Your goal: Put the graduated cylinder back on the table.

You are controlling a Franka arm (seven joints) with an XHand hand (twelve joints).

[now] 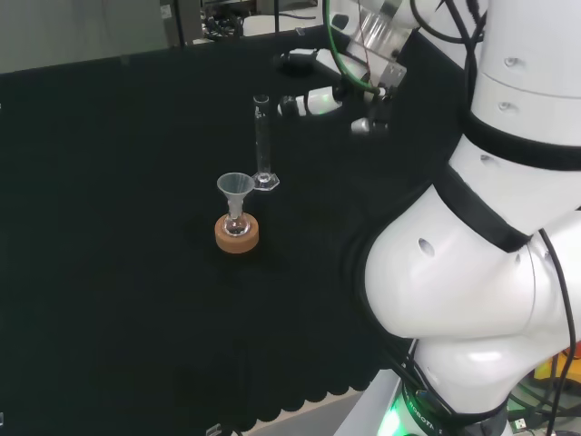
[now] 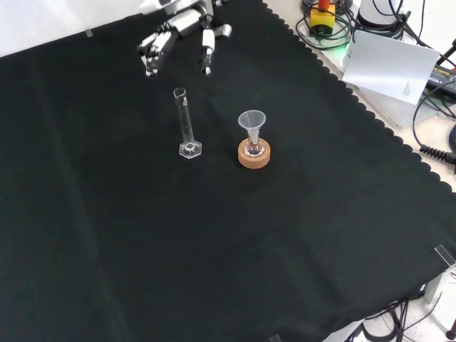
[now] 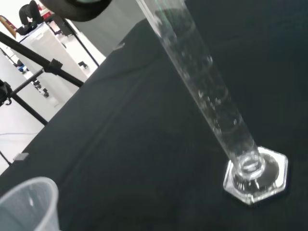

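The cylinder (image 2: 186, 122) stands upright on its hexagonal foot (image 3: 256, 175) on the desk (image 2: 107, 235), free of any support; by the look of things, the placing step is done. In the front view it lies just below the hand (image 2: 178, 39), apart from it, with bare black cloth between the cylinder's mouth and the nearest fingertips (image 2: 206, 69). The tube appears clear and empty, though small droplets or marks on its wall cannot be told apart in the wrist view.

The hand is spread and relaxed, fingers (image 1: 313, 102) drooping and open and holding nothing. In the head view it hangs to the right of the cylinder's top (image 1: 261, 98), near but not touching.

On the far side of the cylinder from the hand, close beside its foot, a funnel (image 2: 251, 121) sits in a small flask (image 2: 252, 149) on a cork ring (image 2: 254, 157). The funnel's rim also enters the wrist view (image 3: 26, 204).

Risks from here, as judged: the cylinder is tall and narrow on a small foot, so a light sideways touch near its mouth would tip it. The likeliest cause would be a fingertip sweeping low across the top as the arm moves off. If it fell away from the hand, it could strike the funnel and unseat it from the flask. A straight rise of the hand before any sideways travel would avoid both.
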